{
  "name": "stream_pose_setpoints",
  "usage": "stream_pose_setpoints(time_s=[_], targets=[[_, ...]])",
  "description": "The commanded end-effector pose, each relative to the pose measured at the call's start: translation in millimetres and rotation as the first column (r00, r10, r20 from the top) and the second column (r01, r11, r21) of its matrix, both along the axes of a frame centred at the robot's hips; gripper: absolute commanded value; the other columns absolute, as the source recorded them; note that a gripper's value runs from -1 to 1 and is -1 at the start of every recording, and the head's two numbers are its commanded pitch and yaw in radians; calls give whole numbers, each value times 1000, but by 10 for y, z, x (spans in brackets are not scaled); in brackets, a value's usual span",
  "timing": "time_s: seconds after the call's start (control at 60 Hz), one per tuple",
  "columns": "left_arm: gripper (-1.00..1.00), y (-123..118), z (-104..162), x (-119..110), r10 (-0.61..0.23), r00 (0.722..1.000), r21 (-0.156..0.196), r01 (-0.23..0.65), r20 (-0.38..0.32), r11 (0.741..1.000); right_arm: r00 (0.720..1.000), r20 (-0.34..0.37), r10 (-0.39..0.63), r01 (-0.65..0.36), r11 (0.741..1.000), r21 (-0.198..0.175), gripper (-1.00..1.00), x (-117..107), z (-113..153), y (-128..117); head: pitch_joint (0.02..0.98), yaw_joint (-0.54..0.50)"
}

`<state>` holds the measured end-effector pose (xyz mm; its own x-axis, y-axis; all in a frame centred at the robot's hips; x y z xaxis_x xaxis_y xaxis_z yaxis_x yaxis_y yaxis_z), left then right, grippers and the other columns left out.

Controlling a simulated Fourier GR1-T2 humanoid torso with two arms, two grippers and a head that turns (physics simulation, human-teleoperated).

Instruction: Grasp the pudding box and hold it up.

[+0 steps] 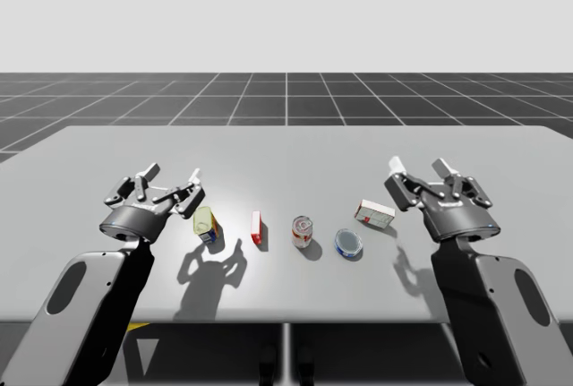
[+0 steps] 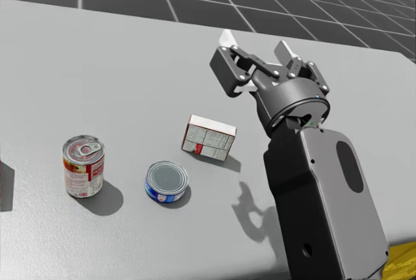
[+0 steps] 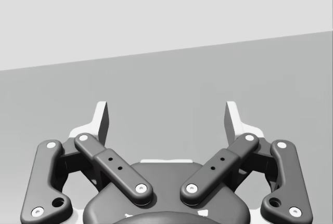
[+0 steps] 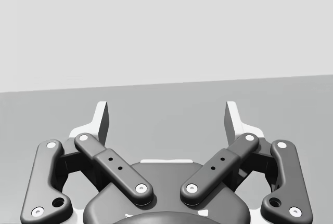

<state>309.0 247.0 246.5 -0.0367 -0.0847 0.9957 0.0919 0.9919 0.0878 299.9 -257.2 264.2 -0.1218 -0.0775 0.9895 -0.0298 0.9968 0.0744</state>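
Left pincer [image 1: 174, 174], right pincer [image 1: 419, 167] gape; two boxes [image 1: 374, 214] [image 1: 256, 227], two cans [image 1: 303, 231] [image 1: 348, 243], one yellow block-shaped can.

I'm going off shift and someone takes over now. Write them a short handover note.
Left gripper: open, empty, near the yellow container.
Right gripper: open, empty, beside the white box with a red edge, not touching it.
That box, apparently the pudding box, lies on the table next to the blue flat can.
Done: nothing grasped.
To do: grasp the box, lift, hold.
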Motion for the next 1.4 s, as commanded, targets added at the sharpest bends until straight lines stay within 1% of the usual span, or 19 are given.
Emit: stream_pose_setpoints(time_s=[0.017, 0.083, 0.1, 0.183, 0.267, 0.317, 0.35, 0.383, 0.4, 0.417, 0.483, 0.583, 0.783, 0.9, 0.983, 1.133, 1.217, 1.317, 1.4], targets=[[-1000, -1, 3, -1, 0, 1000, 0, 0, 0, 1000, 995, -13, 94, -94, 996, -4, -1000, -169, 46, -24, 761, -394], [-1000, -4, 4, -1, -1, 1000, 1, 1, 0, 1000, 987, -28, 161, -160, 987, 20, -1000, -225, 33, -61, 761, -394], [-1000, -5, 4, 0, -1, 1000, 2, 1, 0, 1000, 979, -38, 202, -201, 979, 27, -1000, -261, 14, -92, 761, -395], [-1000, -10, 2, 1, -1, 1000, 5, 1, -2, 1000, 962, -56, 266, -266, 964, 23, -1000, -309, -57, -163, 759, -398], [-1000, -15, -3, 1, 0, 1000, 12, 0, -5, 1000, 950, -63, 306, -308, 951, -15, -1000, -344, -173, -248, 757, -400], [-1000, -19, -5, 2, 0, 1000, 14, 0, -6, 1000, 929, -83, 360, -363, 931, -33, -1000, -383, -268, -294, 757, -400], [-1000, -22, -7, 2, -2, 1000, 16, 2, -9, 1000, 913, -93, 397, -403, 913, -63, -1000, -410, -330, -321, 758, -400], [-1000, -23, -8, 2, -3, 1000, 17, 3, -9, 1000, 906, -87, 415, -421, 904, -79, -1000, -422, -369, -339, 758, -400], [-1000, -23, -10, 1, -3, 1000, 17, 3, -9, 1000, 892, -96, 442, -450, 889, -86, -1000, -440, -424, -368, 757, -401], [-1000, -23, -10, 1, -3, 1000, 17, 3, -9, 1000, 888, -98, 450, -458, 884, -90, -1000, -446, -439, -379, 758, -401], [-1000, -24, -11, 2, -3, 1000, 19, 3, -9, 1000, 878, -92, 470, -479, 870, -121, -1000, -460, -498, -430, 758, -401], [-1000, -23, -10, 0, -2, 1000, 19, 2, -7, 1000, 865, -80, 496, -502, 852, -149, -1000, -459, -568, -505, 757, -401], [-1000, -26, -10, 0, -1, 1000, 19, 2, -7, 1000, 837, -108, 536, -546, 813, -202, -1000, -401, -796, -634, 756, -403], [-1000, -27, -11, 1, 0, 1000, 20, 0, -7, 1000, 824, -133, 550, -566, 798, -206, -1000, -343, -899, -685, 756, -403], [-1000, -27, -11, 1, 1, 1000, 21, -1, -6, 1000, 823, -149, 548, -568, 796, -210, -1000, -272, -980, -730, 756, -403], [-1000, -26, -12, 0, 1, 1000, 22, -1, -5, 1000, 821, -178, 542, -570, 800, -190, -1000, -133, -1108, -797, 755, -402], [-1000, -24, -11, 0, 3, 1000, 22, -2, -3, 1000, 818, -199, 540, -571, 803, -169, -1000, -62, -1158, -821, 755, -401], [-1000, -24, -10, -1, 3, 1000, 21, -3, -3, 1000, 814, -221, 538, -574, 804, -157, -1000, 35, -1224, -838, 753, -401], [-1000, -21, -9, 0, 4, 1000, 21, -4, -2, 1000, 806, -243, 540, -582, 798, -158, -1000, 102, -1284, -837, 753, -400]])
